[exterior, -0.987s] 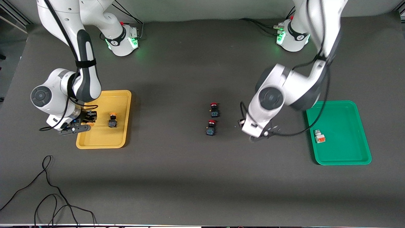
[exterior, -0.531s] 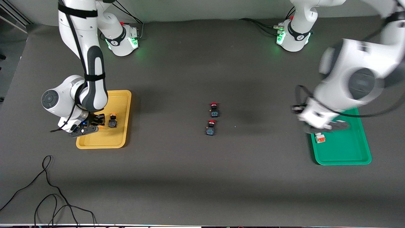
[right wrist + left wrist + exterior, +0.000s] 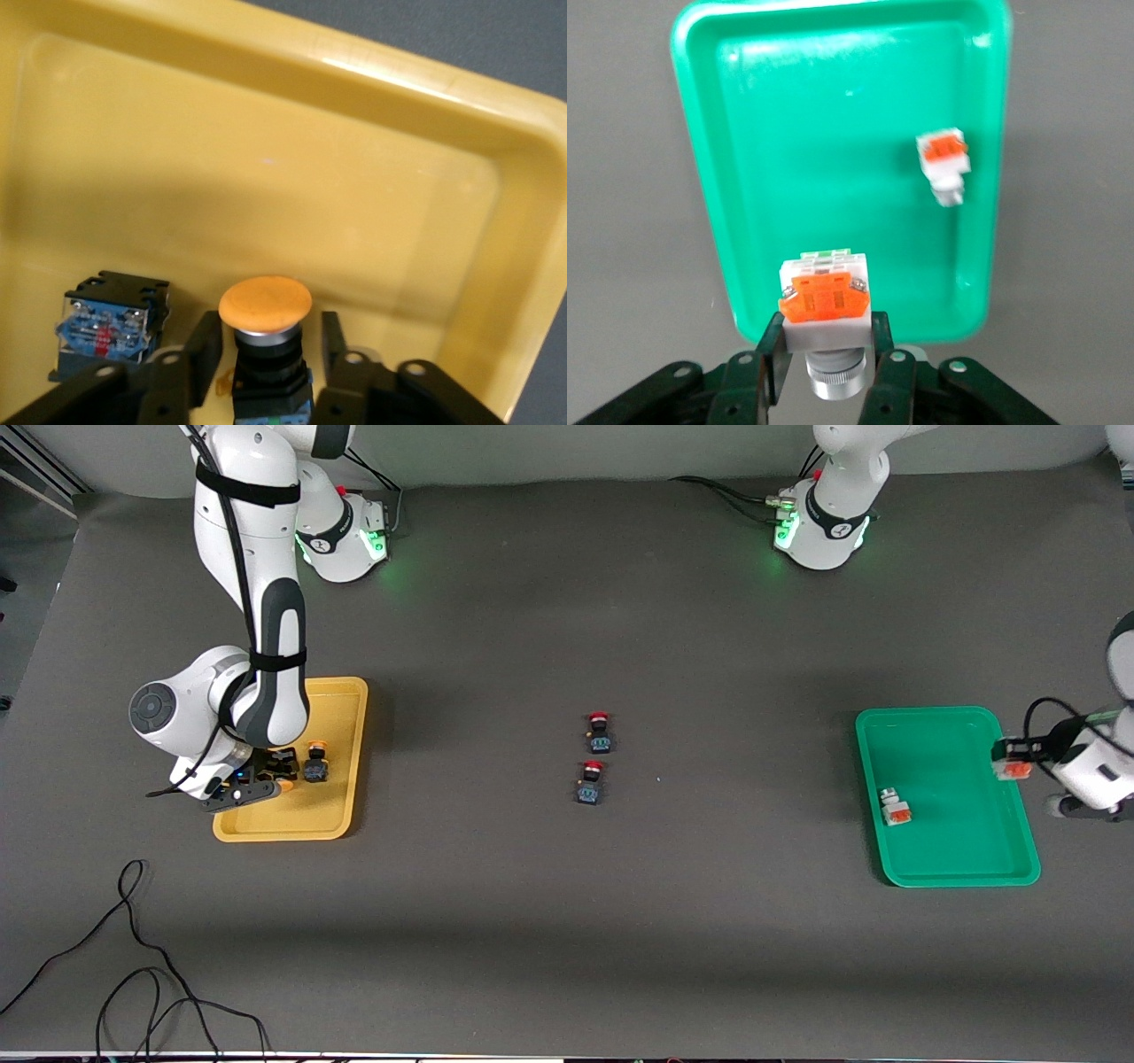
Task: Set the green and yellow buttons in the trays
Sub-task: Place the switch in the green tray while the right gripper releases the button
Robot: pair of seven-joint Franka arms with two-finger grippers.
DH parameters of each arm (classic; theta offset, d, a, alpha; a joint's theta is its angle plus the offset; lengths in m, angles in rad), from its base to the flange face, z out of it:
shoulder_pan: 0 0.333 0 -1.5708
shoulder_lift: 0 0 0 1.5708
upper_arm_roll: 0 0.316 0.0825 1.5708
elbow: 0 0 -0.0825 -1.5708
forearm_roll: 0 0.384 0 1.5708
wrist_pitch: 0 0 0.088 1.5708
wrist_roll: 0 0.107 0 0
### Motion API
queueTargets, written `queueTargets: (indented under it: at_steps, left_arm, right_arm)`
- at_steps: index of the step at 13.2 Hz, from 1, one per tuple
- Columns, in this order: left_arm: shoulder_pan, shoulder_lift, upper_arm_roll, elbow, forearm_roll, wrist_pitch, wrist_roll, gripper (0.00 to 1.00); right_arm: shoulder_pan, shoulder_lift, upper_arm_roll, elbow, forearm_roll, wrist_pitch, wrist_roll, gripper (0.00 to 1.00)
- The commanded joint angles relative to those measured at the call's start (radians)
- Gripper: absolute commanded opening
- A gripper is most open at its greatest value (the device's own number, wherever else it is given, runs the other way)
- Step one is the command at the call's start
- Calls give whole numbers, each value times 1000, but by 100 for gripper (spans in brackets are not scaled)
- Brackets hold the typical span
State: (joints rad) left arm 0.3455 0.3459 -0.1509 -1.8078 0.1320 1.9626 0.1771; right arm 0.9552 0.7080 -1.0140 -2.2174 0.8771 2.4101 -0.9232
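Over the green tray (image 3: 709,177), left claw (image 3: 826,367) grips a white-and-silver button (image 3: 824,305).

Buttons (image 3: 895,806) (two pairs) at trays (image 3: 966,872).

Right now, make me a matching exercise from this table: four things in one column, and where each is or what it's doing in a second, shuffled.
Column one
1. left claw
2. right claw
3. red-capped buttons
4. loose white button

Column two
A. on the bare table between the trays
B. lying in the green tray
C. shut on a held white button at the green tray's edge
D. open around a yellow-capped button in the yellow tray

Pairs: 1-C, 2-D, 3-A, 4-B
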Motion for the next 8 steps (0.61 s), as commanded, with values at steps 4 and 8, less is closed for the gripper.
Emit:
queueTargets:
  at_steps: [4, 8]
  left_arm:
    - [52, 137, -16, -111, 41, 263, 9, 0]
    - [85, 197, -16, -104, 43, 338, 9, 75]
  right_arm:
    - [33, -78, -210, 155, -45, -372, 61, 100]
    - [152, -78, -447, 332, -139, -650, 187, 100]
